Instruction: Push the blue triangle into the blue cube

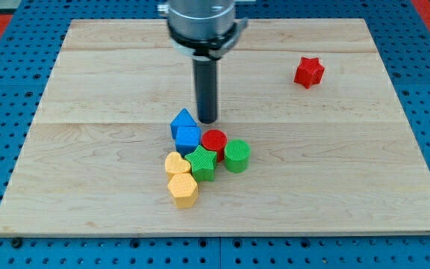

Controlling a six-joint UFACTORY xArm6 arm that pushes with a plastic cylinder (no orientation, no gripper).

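The blue triangle (182, 120) lies near the board's middle, touching the blue cube (188, 138) just below it. My tip (207, 120) stands on the board just to the right of the blue triangle, very close to it and above the red cylinder (214, 141). The two blue blocks sit at the top left of a tight cluster of blocks.
In the cluster, a green star (201, 162), a green cylinder (237, 155), a yellow heart (176, 164) and a yellow hexagon (183, 190) sit below the blue blocks. A red star (308, 72) lies alone at the upper right. The wooden board (88, 149) rests on a blue perforated table.
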